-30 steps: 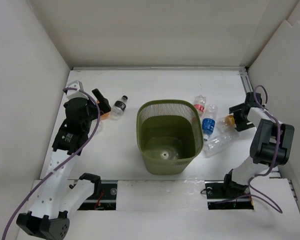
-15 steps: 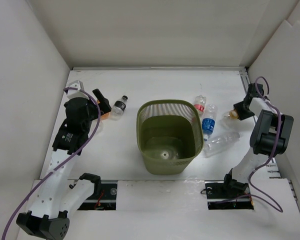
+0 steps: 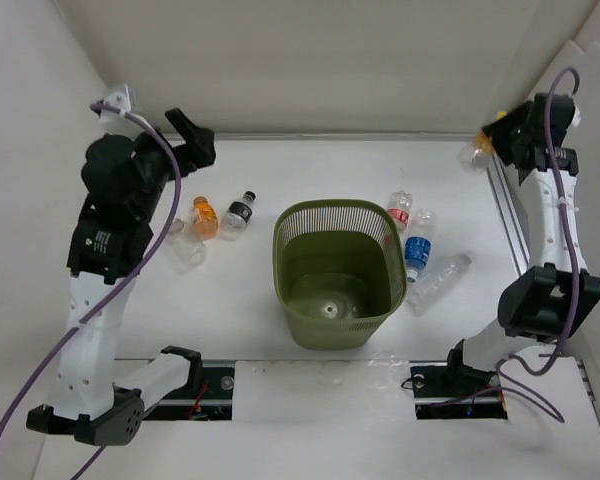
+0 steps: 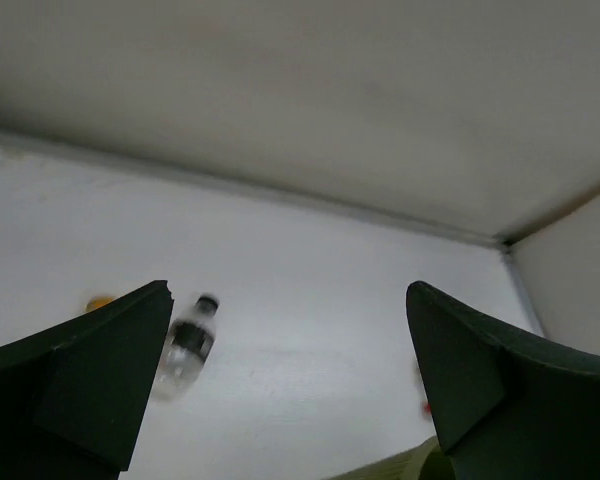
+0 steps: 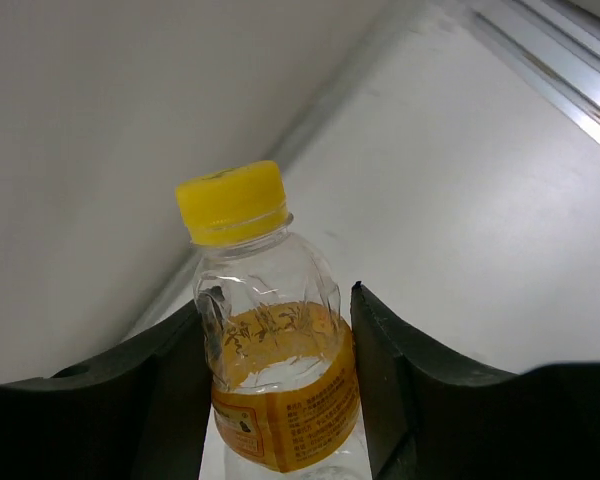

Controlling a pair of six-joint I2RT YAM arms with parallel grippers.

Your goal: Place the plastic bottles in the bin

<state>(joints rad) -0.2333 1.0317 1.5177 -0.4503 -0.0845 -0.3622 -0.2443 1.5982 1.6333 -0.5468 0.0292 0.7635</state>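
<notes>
Holding a clear bottle [image 5: 270, 335] (yellow cap; orange label), right hand [image 5: 277, 303].

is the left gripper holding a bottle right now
No, the left gripper is open with nothing between its fingers; a black-capped bottle lies beyond them.

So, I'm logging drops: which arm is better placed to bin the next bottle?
Right. The right gripper is shut on an orange-labelled bottle, held aloft, so it likely only needs carrying to the bin. The left gripper is open and empty.
</notes>
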